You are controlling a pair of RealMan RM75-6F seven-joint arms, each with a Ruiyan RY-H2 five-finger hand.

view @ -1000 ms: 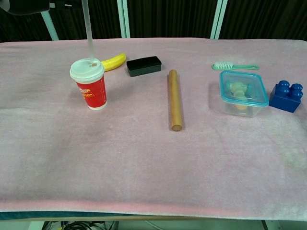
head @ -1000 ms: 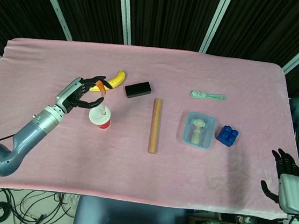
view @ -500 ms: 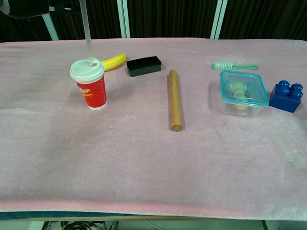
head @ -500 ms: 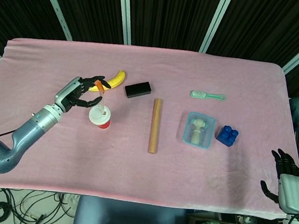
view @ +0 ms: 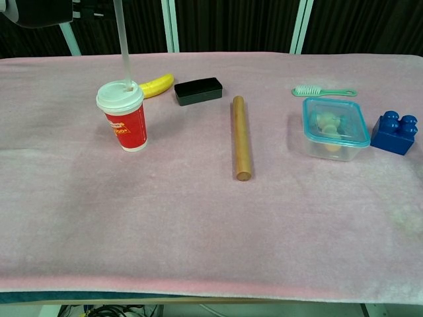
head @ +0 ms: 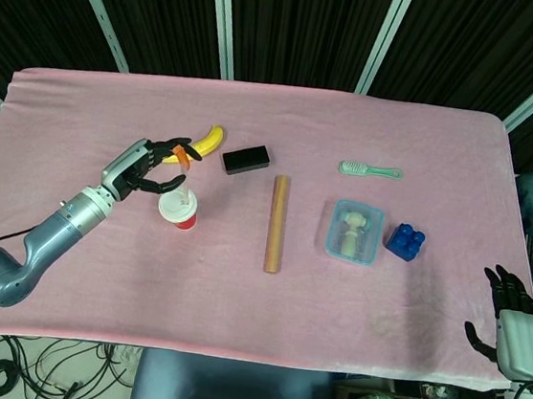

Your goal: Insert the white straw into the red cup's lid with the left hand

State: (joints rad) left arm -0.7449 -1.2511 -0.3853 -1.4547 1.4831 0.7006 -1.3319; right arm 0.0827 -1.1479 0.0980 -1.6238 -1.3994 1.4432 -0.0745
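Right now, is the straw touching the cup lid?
Touching. The chest view shows the white straw coming straight down and its lower end meeting the lid of the red cup, with no gap.

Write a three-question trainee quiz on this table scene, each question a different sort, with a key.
1. True or false: the straw stands nearly upright over the red cup.
2. Which lies nearest the cup: A) banana B) blue block C) brush?
3. Fill in: the wooden rod lies between the black box and the clear ____.

Key: 1 true; 2 A; 3 container.
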